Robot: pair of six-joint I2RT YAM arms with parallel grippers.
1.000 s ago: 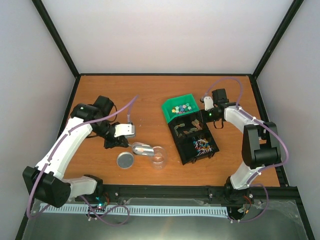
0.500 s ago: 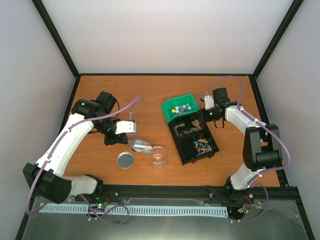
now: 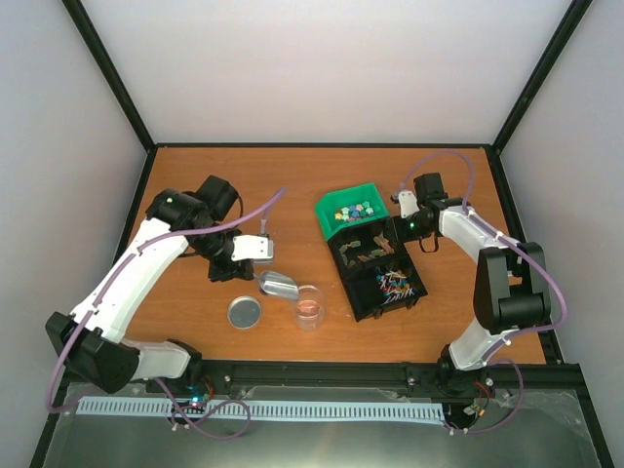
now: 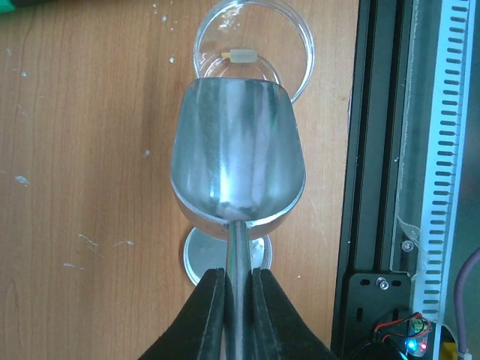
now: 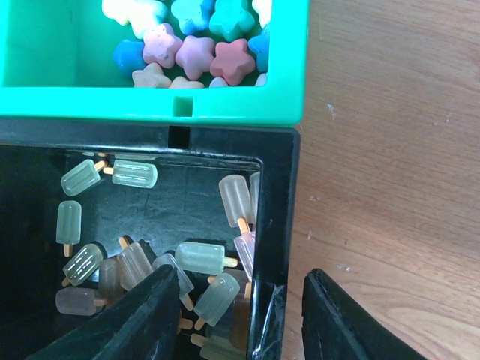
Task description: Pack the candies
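The candies (image 5: 195, 56) are small star-shaped pieces in pink, blue, white and green, lying in a green bin (image 3: 336, 207). My left gripper (image 4: 238, 300) is shut on the handle of a metal scoop (image 4: 236, 161). No candy shows in the scoop's bowl, whose lip reaches over the rim of a clear cup (image 4: 300, 45). One pale popsicle-shaped sweet (image 4: 241, 55) lies in that cup. My right gripper (image 5: 240, 281) is open and straddles the right wall of a black bin (image 5: 274, 225) just below the green one. In the top view the scoop (image 3: 279, 285) sits left of the cup (image 3: 309, 307).
The black bin (image 3: 375, 255) holds pale popsicle-shaped gummies (image 5: 199, 257); a second black bin (image 3: 408, 292) nearer me holds thin coloured sticks. A round metal lid (image 3: 245, 312) lies on the table under the scoop handle. A black rail (image 4: 382, 150) runs along the table's near edge.
The left arm has swung its wrist a little to the right and away, and the scoop has turned beside the cup. The right arm has hardly moved.
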